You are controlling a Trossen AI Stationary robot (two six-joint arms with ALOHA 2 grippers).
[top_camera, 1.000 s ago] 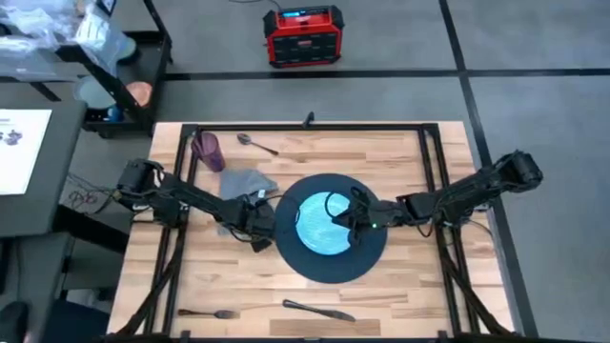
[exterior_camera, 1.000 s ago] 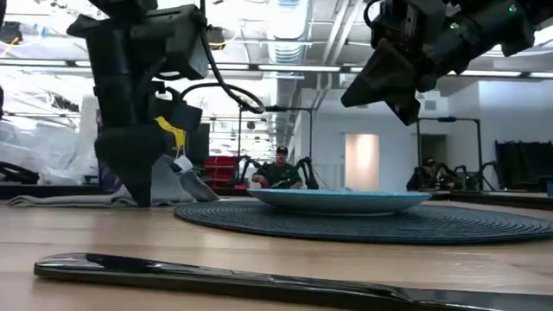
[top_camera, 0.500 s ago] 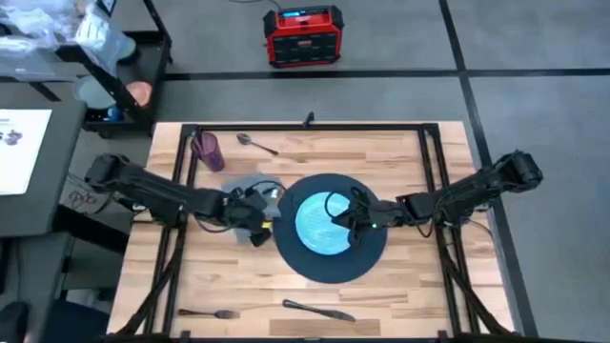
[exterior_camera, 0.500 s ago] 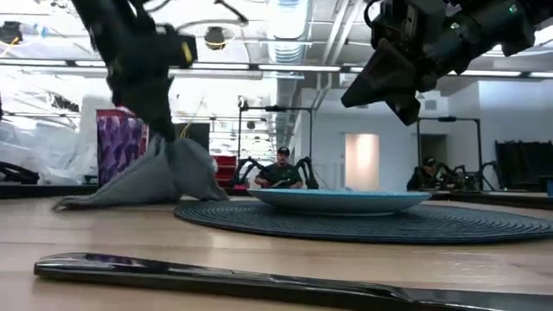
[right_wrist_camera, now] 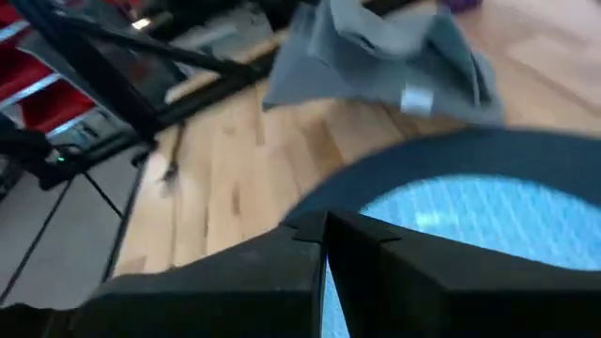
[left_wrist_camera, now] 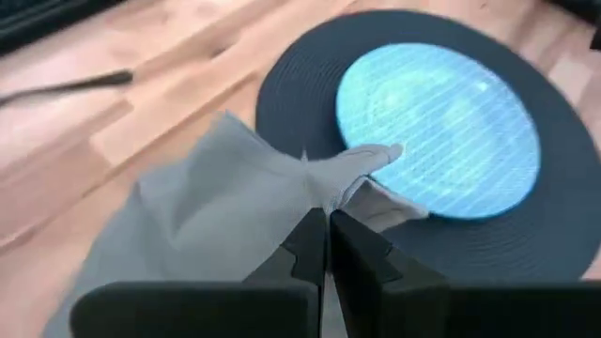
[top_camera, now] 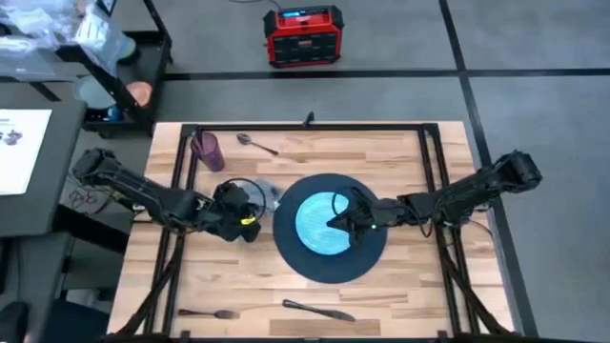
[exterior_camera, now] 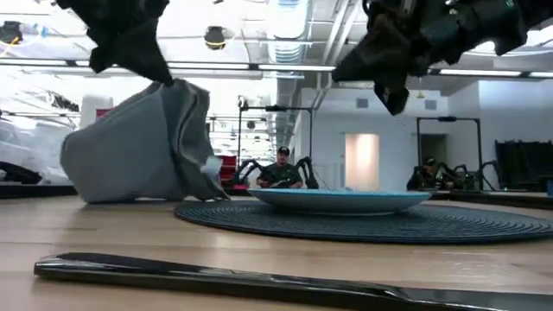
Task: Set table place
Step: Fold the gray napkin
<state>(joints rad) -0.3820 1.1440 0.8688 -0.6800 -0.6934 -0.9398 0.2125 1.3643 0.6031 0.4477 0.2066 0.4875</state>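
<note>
Sitting centred on the surface (top_camera: pixel 400 286), the place (top_camera: pixel 286 250) already carries the light blue plate (top_camera: pixel 319 229). Left tool (left_wrist_camera: pixel 327 246) is clamped on the grey napkin (exterior_camera: pixel 138 142), lifted just beside the place; right tool (right_wrist_camera: pixel 324 230) hovers closed over the plate. Napkin, cup (top_camera: pixel 207 150), spoon (top_camera: pixel 255 144), fork (top_camera: pixel 205 313) and knife (top_camera: pixel 319 310) remain unplaced.

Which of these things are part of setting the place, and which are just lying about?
In the job:
mat
plate
napkin, held up by the left end effector
knife
fork
spoon
purple cup
right end effector, over the plate

Lying about:
red case on the floor
side desk
</note>
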